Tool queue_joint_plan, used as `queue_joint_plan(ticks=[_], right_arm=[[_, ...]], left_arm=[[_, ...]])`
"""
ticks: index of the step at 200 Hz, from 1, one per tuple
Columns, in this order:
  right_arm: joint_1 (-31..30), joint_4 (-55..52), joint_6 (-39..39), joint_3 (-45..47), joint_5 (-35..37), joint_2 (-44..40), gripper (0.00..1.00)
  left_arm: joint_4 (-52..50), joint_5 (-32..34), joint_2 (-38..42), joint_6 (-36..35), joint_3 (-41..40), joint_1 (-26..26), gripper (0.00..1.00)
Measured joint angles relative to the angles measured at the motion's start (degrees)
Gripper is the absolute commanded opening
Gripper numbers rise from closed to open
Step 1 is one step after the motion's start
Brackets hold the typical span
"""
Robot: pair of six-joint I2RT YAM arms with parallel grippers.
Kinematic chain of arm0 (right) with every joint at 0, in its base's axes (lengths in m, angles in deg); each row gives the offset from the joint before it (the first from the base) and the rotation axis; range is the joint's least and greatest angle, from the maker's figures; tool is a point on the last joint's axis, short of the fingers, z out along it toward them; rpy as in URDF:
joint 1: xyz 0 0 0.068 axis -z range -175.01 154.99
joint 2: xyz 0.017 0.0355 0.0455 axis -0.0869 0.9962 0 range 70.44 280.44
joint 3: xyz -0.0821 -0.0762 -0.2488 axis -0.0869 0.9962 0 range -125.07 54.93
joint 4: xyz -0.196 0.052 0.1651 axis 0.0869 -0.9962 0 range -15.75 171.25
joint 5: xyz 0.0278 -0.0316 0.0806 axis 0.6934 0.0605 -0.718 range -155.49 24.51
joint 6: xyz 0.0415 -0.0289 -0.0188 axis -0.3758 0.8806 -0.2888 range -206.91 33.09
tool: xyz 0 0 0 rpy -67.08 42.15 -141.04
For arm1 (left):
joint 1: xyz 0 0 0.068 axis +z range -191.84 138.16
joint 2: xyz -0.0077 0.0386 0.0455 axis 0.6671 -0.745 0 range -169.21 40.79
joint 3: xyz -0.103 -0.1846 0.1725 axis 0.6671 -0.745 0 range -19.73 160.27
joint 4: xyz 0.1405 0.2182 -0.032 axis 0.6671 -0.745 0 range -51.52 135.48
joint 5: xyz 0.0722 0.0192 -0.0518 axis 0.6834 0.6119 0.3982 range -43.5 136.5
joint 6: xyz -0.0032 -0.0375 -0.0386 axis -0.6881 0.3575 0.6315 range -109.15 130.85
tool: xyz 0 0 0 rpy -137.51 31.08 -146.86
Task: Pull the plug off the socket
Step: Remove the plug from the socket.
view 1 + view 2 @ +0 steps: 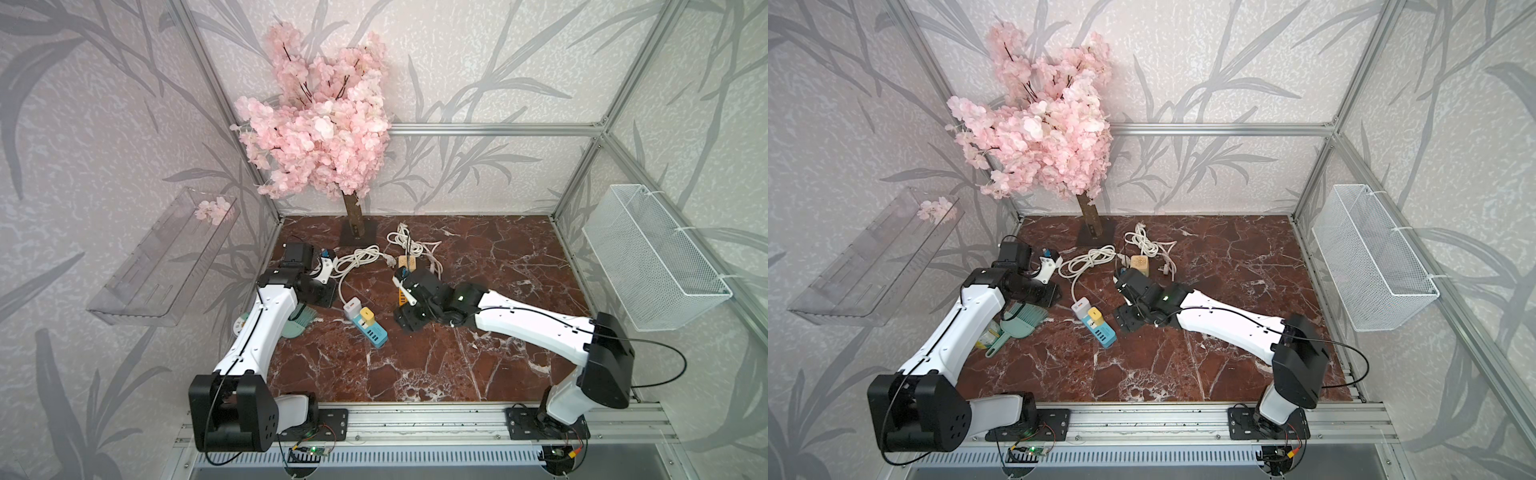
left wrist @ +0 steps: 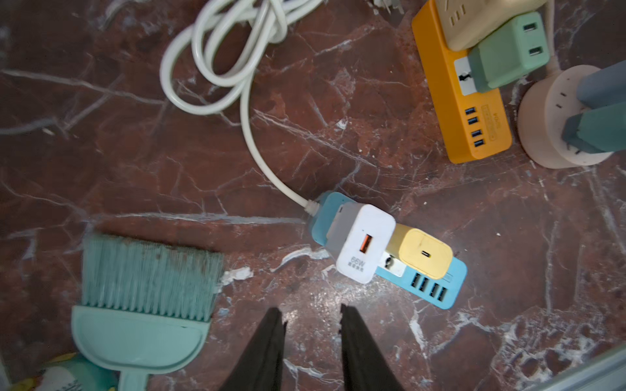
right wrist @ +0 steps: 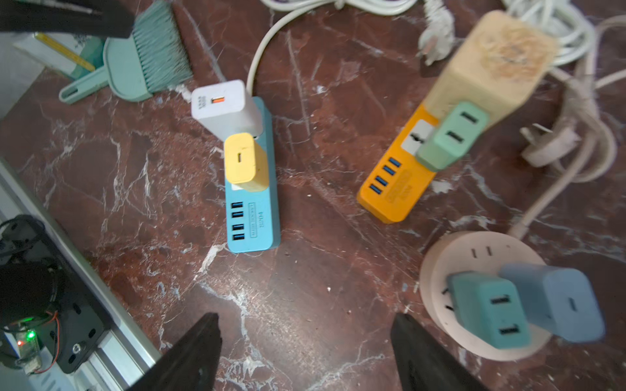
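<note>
Red-marble tabletop [image 1: 478, 365], blossom tree [image 1: 320, 137] at the back, left of centre. Three sockets mid-table: blue strip [image 3: 252, 216] towards the left arm, orange strip [image 3: 393, 196], and round pink socket [image 3: 474, 250] just beside the orange one. Teal brush [image 2: 145, 274] lies left of the blue strip.

Plugs:
- white charger [image 2: 362, 250] and yellow charger [image 2: 425, 252], side by side in the blue strip
- green charger [image 3: 454, 135] in the orange strip
- teal charger [image 3: 487, 311] and grey-blue charger [image 3: 559, 301] in the round socket

Left fingers [image 2: 267, 345] narrowly apart, empty, over bare marble near the white charger. Right fingers [image 3: 196, 352] wide apart, empty, near the round socket.
</note>
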State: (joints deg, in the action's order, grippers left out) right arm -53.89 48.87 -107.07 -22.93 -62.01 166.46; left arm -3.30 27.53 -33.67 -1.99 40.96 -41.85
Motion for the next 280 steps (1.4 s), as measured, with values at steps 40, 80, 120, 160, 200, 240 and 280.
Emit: queue_joint_plan(ticks=[40, 80, 120, 160, 200, 240, 280], right_arm=[[-4.04, -0.31, 0.28, -4.2, -0.11, 7.76, 0.71], [-4.83, 0.22, 0.28, -5.75, -0.59, 11.04, 0.71], [-4.52, 1.46, 0.26, -8.0, -0.61, 12.85, 0.7], [-3.23, 3.54, -0.11, -9.81, -2.67, 14.78, 0.65], [-1.77, 4.09, -0.13, -11.63, -4.2, 17.38, 0.66], [-1.09, 3.8, 0.09, -15.76, -4.42, 20.87, 0.65], [-1.05, 2.91, 0.96, -20.26, -3.96, 24.3, 0.64]], left_arm=[[-0.79, -5.53, -2.21, -2.56, 0.02, -0.35, 0.0], [0.13, -8.26, -4.83, -3.5, -0.22, -0.79, 0.0], [0.83, -8.59, -9.6, -3.67, -0.22, -1.27, 0.0], [1.05, -8.28, -10.78, -3.67, -0.22, -1.36, 0.0], [1.29, -7.8, -10.82, -3.67, -0.22, -1.38, 0.0], [1.42, -6.99, -10.91, -3.67, -0.22, -1.38, 0.0], [1.44, -6.82, -11.19, -3.69, -0.22, -1.44, 0.0]])
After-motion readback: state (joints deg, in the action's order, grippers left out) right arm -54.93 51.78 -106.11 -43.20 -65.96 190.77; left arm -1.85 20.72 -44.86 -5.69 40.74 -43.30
